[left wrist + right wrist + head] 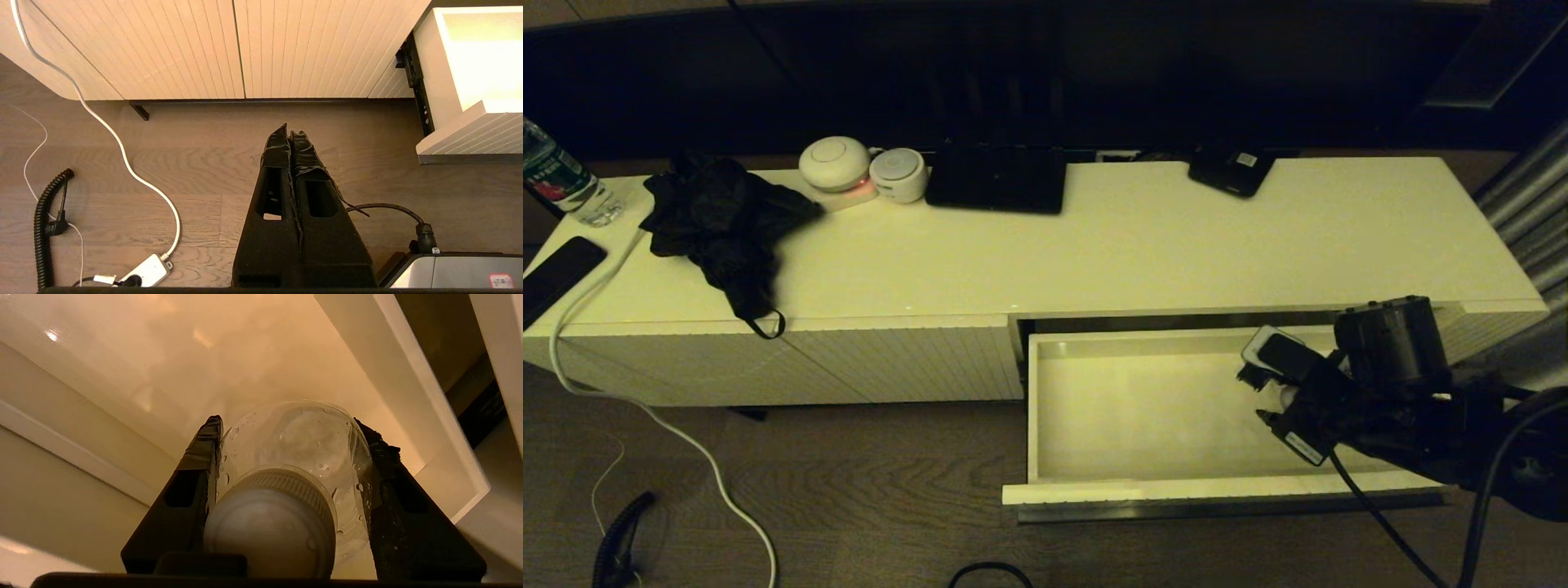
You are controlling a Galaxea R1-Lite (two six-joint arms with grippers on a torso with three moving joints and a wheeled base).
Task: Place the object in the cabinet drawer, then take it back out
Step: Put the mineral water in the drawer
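Nearest you, over the floor, your left tool (pixel 291 132) hangs idle with fingers pressed together. Farther in, your right tool (pixel 286 424) clamps the water bottle (pixel 302 445) just below its cap, inside the pulled-out cabinet drawer (pixel 1045 408).

My right arm's end shows as a dark, blocky assembly, with a black cylindrical housing (pixel 1393 339) at the wrist. Beside that housing sits a small pale-edged module with a dark face (pixel 1274 351); below it another black block carries a white sticker (pixel 1304 445). A thick black cable (pixel 1380 523) trails away from the housing side. The right gripper (pixel 292 424) has two matte black, wedge-shaped fingers (pixel 192 473), each with a slotted cut-out and wrapped in wrinkled black tape at the tip. My left gripper (pixel 291 132) has the same tapered black fingers, taped tips and rectangular cut-outs; just beside them runs a braided black cable (pixel 392 208) into a grey body panel bearing a small red-and-white label (pixel 500 280).
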